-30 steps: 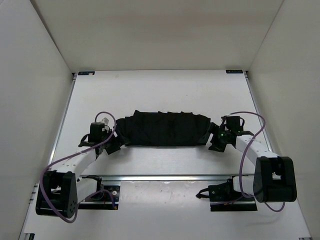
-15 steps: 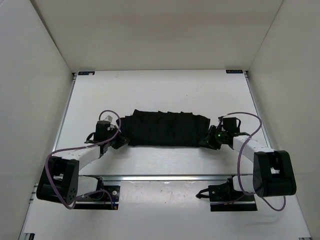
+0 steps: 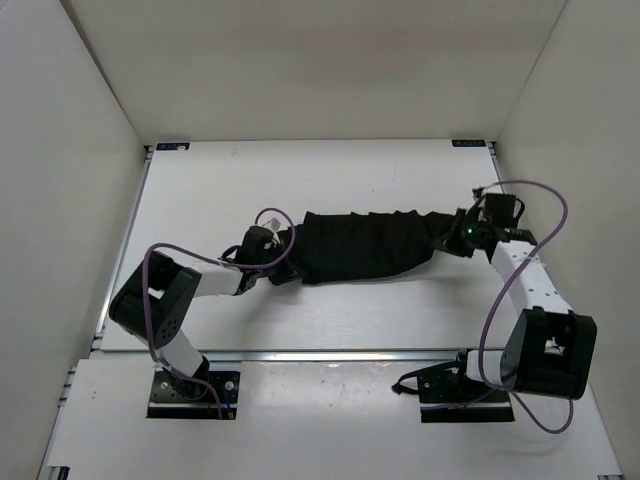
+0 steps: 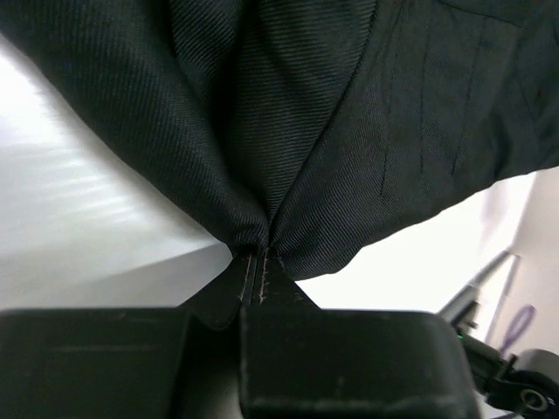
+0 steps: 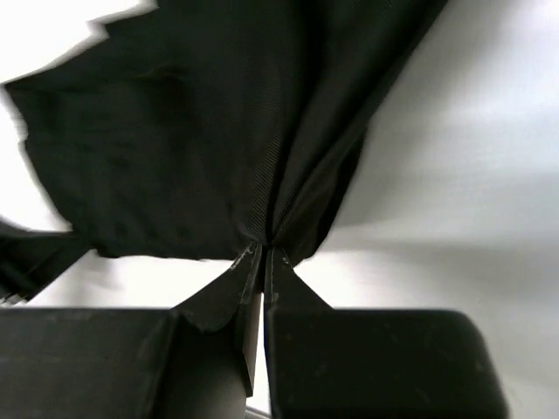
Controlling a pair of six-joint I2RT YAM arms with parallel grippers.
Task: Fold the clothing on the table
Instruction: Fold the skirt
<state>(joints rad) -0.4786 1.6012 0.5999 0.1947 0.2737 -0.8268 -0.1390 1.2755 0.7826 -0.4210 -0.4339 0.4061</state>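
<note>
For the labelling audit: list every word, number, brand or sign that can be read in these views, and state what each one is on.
No text can be read in any view.
The far-left corner tag on the table: too small to read.
The far-right corner tag: too small to read.
The clothing: plain black, no print or label showing.
The left end effector and the right end effector: no markings visible.

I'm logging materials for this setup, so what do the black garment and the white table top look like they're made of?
The clothing looks like thin woven cloth, matte black: fine diagonal ribs show up close, and it gathers into soft folds. The table looks hard and smooth, white with a faint sheen; laminate or painted board, hard to tell.
</note>
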